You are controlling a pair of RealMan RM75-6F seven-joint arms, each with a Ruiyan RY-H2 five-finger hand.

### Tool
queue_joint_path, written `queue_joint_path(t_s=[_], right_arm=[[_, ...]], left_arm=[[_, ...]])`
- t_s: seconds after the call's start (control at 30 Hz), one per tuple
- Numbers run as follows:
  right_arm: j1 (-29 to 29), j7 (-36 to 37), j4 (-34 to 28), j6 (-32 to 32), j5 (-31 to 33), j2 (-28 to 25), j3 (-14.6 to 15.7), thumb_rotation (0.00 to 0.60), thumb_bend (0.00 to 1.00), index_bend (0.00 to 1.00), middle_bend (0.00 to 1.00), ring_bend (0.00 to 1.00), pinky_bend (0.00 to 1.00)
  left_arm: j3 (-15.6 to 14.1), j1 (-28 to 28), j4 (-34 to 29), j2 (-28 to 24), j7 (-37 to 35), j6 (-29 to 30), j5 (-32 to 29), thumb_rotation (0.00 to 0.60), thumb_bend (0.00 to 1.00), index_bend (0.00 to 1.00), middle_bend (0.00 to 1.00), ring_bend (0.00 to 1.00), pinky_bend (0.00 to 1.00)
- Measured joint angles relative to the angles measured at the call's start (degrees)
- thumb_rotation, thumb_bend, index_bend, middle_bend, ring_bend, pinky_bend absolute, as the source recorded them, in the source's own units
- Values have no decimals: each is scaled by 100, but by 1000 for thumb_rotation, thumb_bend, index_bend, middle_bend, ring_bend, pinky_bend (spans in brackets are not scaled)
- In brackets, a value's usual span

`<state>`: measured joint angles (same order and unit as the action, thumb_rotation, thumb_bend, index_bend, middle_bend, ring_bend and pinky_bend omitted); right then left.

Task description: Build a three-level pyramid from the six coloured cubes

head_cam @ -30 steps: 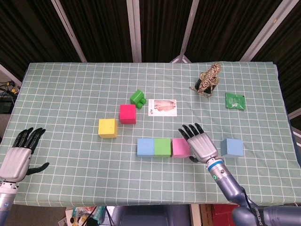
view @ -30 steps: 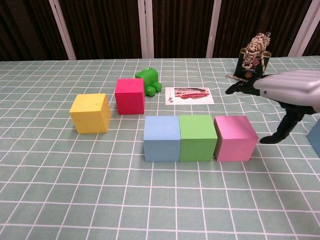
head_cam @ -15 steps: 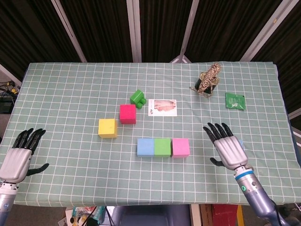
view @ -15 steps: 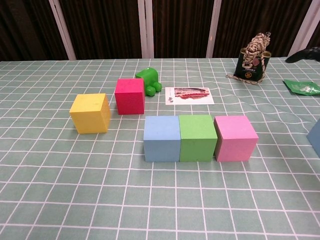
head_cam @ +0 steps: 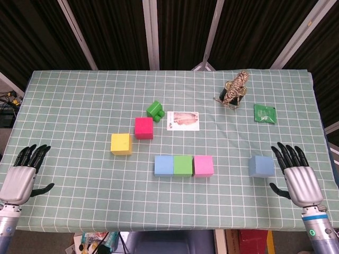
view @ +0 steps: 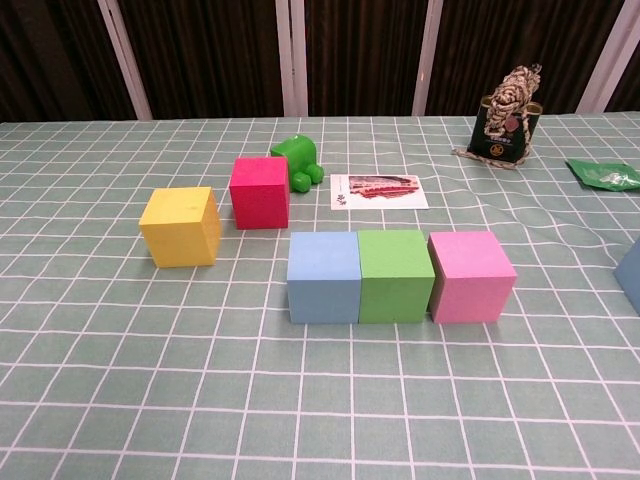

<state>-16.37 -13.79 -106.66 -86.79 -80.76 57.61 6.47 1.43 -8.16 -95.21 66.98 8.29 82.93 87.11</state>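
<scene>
Base row: I count three cubes side by side and touching near the table's (head_cam: 79, 201) front middle: a blue cube (head_cam: 164, 165), a green cube (head_cam: 183, 165), a pink cube (head_cam: 203, 165).
Loose cubes: the yellow cube (head_cam: 121, 144) and red cube (head_cam: 143, 127) sit behind and to the left of the row, near each other but apart; a second blue cube (head_cam: 261, 165) sits well to the right, alone.
Right hand (head_cam: 299, 177): my hand holds nothing, fingers (head_cam: 286, 153) spread, just beside the second blue cube at the table's front right corner.
Left hand (head_cam: 21, 175): holds nothing, fingers spread, at the front left edge.
Other items: green toy (head_cam: 155, 109), printed card (head_cam: 183, 120), rope bundle (head_cam: 234, 89), green packet (head_cam: 265, 113), all toward the back.
Open room: I see bare cloth between the pink cube and the second blue cube, and across the left front.
</scene>
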Motion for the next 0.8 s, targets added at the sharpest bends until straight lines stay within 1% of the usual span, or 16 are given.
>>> queue_joint_path(t_s=[0.1, 0.27, 0.33, 0.37, 0.4, 0.5, 0.7, 0.73, 0.8], right_arm=[[145, 181, 156, -42, -117, 105, -44, 600, 236, 0, 15, 0, 0], [206, 183, 217, 44, -246, 163, -81, 600, 236, 0, 18, 0, 0], [224, 207, 206, 96, -320, 164, -73, 600, 236, 0, 44, 0, 0], [228, 221, 192, 124, -361, 158, -66, 600, 236, 0, 73, 0, 0], [232, 239, 166, 165, -419, 146, -58, 600, 236, 0, 109, 0, 0], [229, 295, 44, 264, -582, 109, -35, 600, 236, 0, 174, 0, 0], [151, 362, -274, 642, -832, 65, 20, 600, 238, 0, 177, 0, 0], [130, 331, -318, 711, -860, 70, 21, 600, 245, 0, 177, 0, 0], [82, 222, -430, 869, -900, 112, 19, 600, 298, 0, 178, 0, 0]], left_arm=[[13, -11, 16, 26, 63, -35, -48, 600, 88, 0, 60, 0, 32], [47, -18, 30, 54, 38, -69, -147, 600, 88, 0, 58, 0, 32], [55, -9, 15, 55, -12, -71, -179, 600, 88, 0, 58, 0, 32], [56, -4, 6, 55, -35, -68, -187, 600, 88, 0, 58, 0, 32], [56, 2, -2, 54, -55, -59, -187, 600, 88, 0, 58, 0, 32], [56, 12, 8, 60, -77, -11, -141, 600, 88, 0, 58, 0, 32], [52, 24, 30, 67, -128, 8, -125, 600, 88, 0, 58, 0, 32], [52, 27, 33, 64, -143, 20, -116, 600, 88, 0, 58, 0, 32], [52, 31, 36, 59, -164, 28, -108, 600, 88, 0, 58, 0, 32]])
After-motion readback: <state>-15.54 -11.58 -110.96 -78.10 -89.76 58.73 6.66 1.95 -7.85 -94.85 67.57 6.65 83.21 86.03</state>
